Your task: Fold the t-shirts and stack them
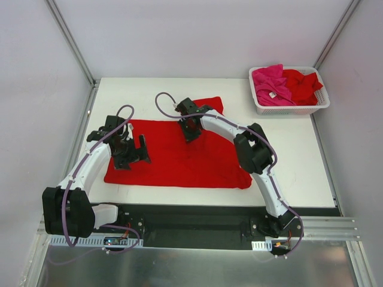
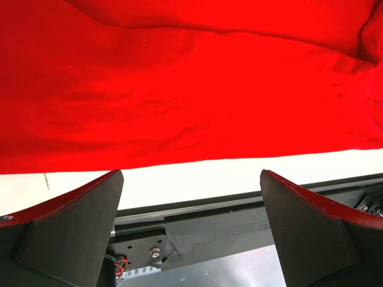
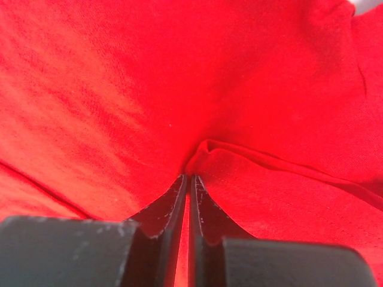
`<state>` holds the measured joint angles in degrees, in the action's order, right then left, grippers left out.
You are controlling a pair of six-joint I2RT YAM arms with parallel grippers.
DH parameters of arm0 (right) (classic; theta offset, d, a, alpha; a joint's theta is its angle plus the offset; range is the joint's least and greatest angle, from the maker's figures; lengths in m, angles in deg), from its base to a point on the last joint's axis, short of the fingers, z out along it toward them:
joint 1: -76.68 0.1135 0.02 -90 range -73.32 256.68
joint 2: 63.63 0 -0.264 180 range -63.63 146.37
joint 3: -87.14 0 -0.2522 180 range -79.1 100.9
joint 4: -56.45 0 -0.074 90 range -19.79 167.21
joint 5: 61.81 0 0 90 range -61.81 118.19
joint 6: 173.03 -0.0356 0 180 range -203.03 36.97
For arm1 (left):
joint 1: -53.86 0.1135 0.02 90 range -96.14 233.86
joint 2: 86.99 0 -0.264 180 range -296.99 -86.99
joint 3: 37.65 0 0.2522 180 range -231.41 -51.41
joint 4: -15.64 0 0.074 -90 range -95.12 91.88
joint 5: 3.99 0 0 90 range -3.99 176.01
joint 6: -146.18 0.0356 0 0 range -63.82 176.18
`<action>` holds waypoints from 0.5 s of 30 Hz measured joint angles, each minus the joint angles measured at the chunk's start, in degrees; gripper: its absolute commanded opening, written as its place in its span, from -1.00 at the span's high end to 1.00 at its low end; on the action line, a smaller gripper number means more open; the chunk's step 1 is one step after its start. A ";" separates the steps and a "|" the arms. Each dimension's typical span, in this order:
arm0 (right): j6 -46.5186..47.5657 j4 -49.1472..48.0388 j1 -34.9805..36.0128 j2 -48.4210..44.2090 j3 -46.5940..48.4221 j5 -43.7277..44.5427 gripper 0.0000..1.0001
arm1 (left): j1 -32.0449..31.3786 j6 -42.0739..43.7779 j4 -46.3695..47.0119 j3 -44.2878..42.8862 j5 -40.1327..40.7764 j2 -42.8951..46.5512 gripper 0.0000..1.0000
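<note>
Red cloth covers the middle of the white table (image 1: 287, 161): one red t-shirt (image 1: 179, 158) lies spread flat, its long side running from 9 to 3 o'clock.

At the shirt's 9 o'clock edge the left gripper (image 1: 133, 154) hangs over the cloth, jaws spread wide with nothing between them. In the left wrist view its two dark fingers (image 2: 78, 221) stand far apart. Between them show the shirt's near hem and a strip of bare table.

Near the shirt's 12 o'clock edge the right gripper (image 1: 190, 133) is down on the fabric. A sleeve-like flap of the same shirt sticks out beyond it toward 1 o'clock. In the right wrist view its fingers (image 3: 164, 206) are pressed almost together, with a thin line of red cloth in the slit. A raised fold of fabric bunches just past the tips, so this claw is pinching the shirt.

In the table's 2 o'clock corner stands a white slotted basket (image 1: 290, 110). Its left half holds a crumpled magenta-pink t-shirt (image 1: 269, 82) showing a small white label (image 1: 272, 94). Its right half holds a second red t-shirt (image 1: 302, 85), which touches the pink one.
</note>
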<state>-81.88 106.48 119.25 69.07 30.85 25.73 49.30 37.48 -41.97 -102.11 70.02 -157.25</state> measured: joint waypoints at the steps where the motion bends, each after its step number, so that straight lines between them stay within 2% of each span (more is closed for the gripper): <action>1: 0.00 0.02 0.00 0.00 0.02 0.13 0.84 | 0.00 0.00 0.00 0.00 0.00 0.00 -0.99; 15: 1.20 1.92 0.63 -1.51 1.42 1.36 0.87 | 0.00 0.00 0.00 0.00 -0.02 0.00 -0.99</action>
<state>-80.68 108.41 119.88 67.57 32.27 27.09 49.30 37.48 -41.97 -102.11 70.00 -157.25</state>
